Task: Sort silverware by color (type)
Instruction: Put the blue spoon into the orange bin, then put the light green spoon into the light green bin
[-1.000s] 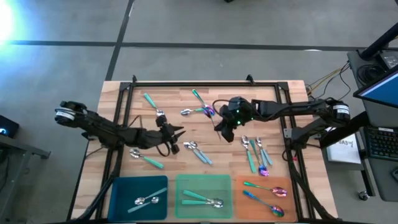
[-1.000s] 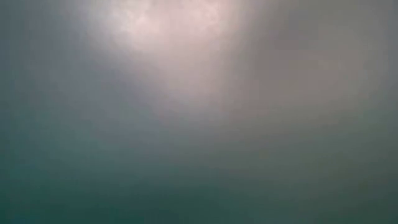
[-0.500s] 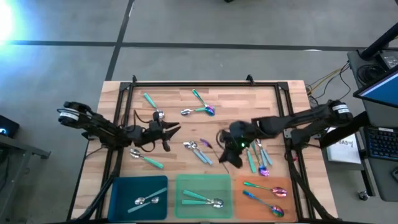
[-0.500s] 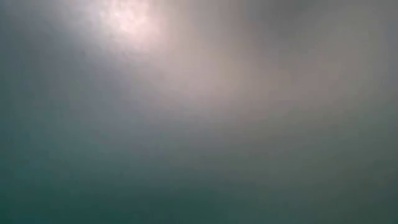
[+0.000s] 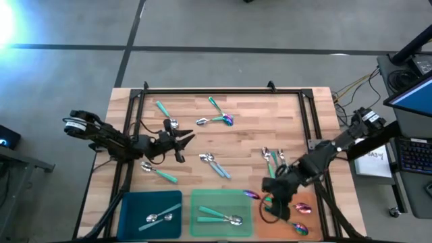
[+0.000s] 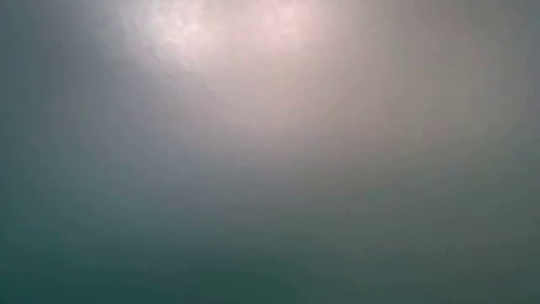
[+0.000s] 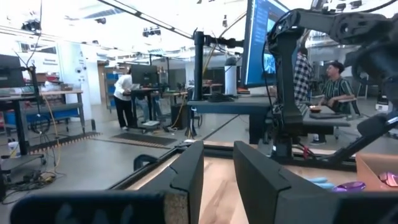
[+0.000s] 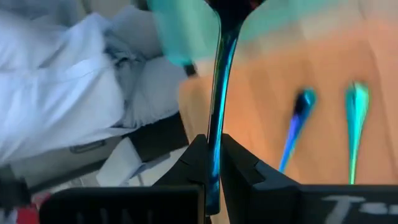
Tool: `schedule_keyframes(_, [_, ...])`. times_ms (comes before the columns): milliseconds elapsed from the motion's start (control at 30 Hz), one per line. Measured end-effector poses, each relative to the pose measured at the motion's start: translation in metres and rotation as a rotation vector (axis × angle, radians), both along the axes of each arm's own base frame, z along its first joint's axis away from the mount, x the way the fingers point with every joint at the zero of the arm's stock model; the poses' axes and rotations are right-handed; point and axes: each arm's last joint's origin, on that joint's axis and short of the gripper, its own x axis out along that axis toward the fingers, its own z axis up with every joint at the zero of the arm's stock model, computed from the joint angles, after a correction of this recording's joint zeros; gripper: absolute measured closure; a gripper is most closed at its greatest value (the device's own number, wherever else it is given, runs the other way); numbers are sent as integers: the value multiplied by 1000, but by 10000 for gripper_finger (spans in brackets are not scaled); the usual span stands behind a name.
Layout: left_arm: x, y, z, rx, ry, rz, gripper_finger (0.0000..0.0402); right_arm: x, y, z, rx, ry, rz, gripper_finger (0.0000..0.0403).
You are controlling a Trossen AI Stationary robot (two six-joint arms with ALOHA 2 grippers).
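Iridescent spoon (image 8: pixel 217 81) is pinched by its handle between the closed fingers of the right gripper (image 5: pixel 270 202), which hangs in the lower right of the high view at the seam between the green tray (image 5: pixel 223 196) and the orange tray (image 5: pixel 312 197). In the high view its purple bowl (image 5: pixel 251 195) juts toward the left of the frame, over the green tray's right edge, so the spoon's long axis runs roughly left to right with the handle end toward the orange tray. That tray already carries two rainbow spoons (image 5: pixel 291 206), so the carried one seems to belong there: the drop point lies just to the right of the gripper, and I judge the bowl must clear the green tray before release. The right wrist view agrees, with the handle running straight out from between the fingers over orange ground and two coloured handles lying beside it. Loose spoons (image 5: pixel 277 162) lie on the tabletop (image 5: pixel 243 142) just above the gripper. The left gripper (image 5: pixel 181 143), at the left centre of the high view, stands part open and empty, well apart from the orange tray, beside a teal-handled spoon (image 5: pixel 164 112).
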Motion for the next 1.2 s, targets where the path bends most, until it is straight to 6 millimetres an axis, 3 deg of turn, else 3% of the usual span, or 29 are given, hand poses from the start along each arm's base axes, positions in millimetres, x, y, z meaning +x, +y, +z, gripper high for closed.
schedule_keyframes(267, [0, 0, 1, -1, -7, 3, 329, -33, 22, -9, -12, 296, -104, 390])
schedule_keyframes(467, [0, 0, 2, -3, -18, 4, 329, -46, 33, -17, -64, 326, -82, 388])
schedule_keyframes(833, [-1, 0, 4, -7, -44, 5, 329, -52, 27, -27, -176, 387, -67, 311])
schedule_keyframes(1033, [-1, 0, 4, -17, -48, 2, 329, -33, 7, -28, -289, 235, -117, 300])
schedule_keyframes(1200, [-1, 0, 4, -20, -49, 1, 329, -9, -35, -30, -484, 152, -281, 299])
